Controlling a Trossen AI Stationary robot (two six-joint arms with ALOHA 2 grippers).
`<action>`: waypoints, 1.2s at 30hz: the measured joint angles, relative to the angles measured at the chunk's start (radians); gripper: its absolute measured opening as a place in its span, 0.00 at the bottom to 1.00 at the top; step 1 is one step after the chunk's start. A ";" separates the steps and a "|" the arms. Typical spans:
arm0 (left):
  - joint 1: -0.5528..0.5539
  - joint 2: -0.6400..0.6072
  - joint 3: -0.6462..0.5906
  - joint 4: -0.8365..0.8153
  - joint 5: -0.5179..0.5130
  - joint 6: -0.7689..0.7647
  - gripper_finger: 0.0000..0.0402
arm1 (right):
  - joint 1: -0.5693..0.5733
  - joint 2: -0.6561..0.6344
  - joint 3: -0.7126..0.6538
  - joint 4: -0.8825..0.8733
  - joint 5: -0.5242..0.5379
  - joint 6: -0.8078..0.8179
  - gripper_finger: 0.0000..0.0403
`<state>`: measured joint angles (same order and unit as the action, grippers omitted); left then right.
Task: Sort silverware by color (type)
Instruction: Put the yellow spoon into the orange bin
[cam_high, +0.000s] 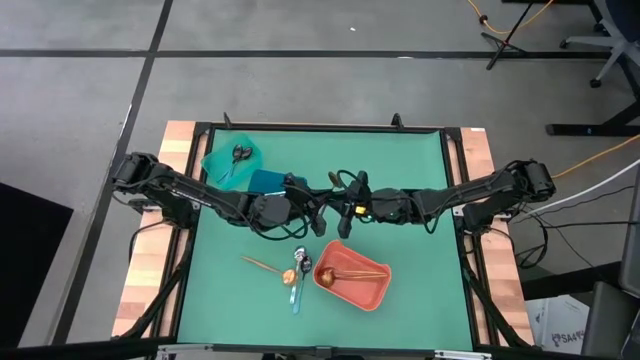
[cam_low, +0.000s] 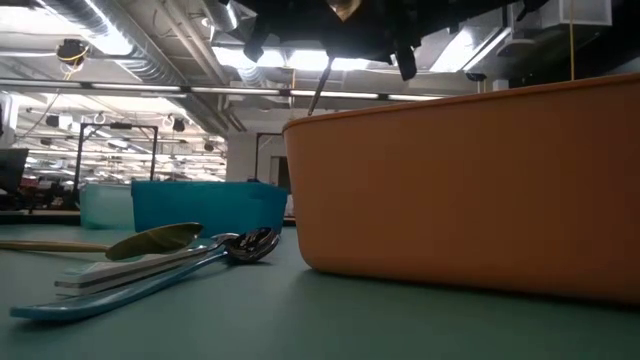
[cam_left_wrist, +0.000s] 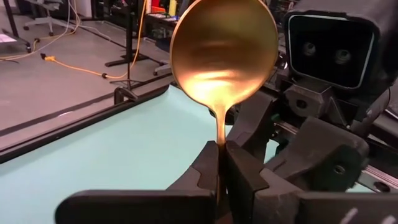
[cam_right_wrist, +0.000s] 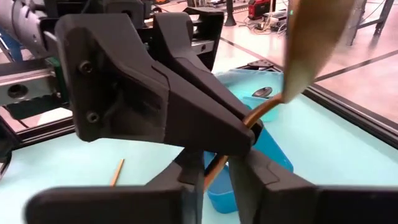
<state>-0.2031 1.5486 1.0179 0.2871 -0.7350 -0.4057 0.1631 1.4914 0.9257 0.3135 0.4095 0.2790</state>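
At the centre of the overhead frame, the left gripper (cam_left_wrist: 222, 163) is clamping a gold spoon (cam_left_wrist: 224, 53) by its handle. The right gripper (cam_right_wrist: 214, 171), jaws closing around that handle, is meeting it, seemingly for a handover toward the orange bin (cam_high: 372, 292).

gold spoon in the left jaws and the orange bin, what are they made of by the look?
Gold spoon: looks like metal with a polished copper-gold finish; the bowl mirrors the room and carries a bright highlight. It could be coated, which cannot be told.
Orange bin: likely plastic, matte coral; the wall is smooth, evenly coloured and without glare, with a moulded rim.
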 joint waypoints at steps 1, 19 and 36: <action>0.000 0.000 0.000 0.000 -0.001 0.000 0.02 | 0.000 0.000 0.000 -0.001 0.001 0.000 0.11; -0.001 -0.001 0.000 -0.006 -0.004 0.025 0.06 | 0.000 -0.001 0.000 -0.004 0.004 -0.023 0.01; -0.003 -0.003 0.000 -0.028 0.015 0.023 0.27 | 0.000 -0.004 0.000 -0.047 -0.059 -0.026 0.00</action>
<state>-0.2060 1.5459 1.0183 0.2586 -0.7199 -0.3823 0.1631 1.4872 0.9257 0.2661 0.3505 0.2535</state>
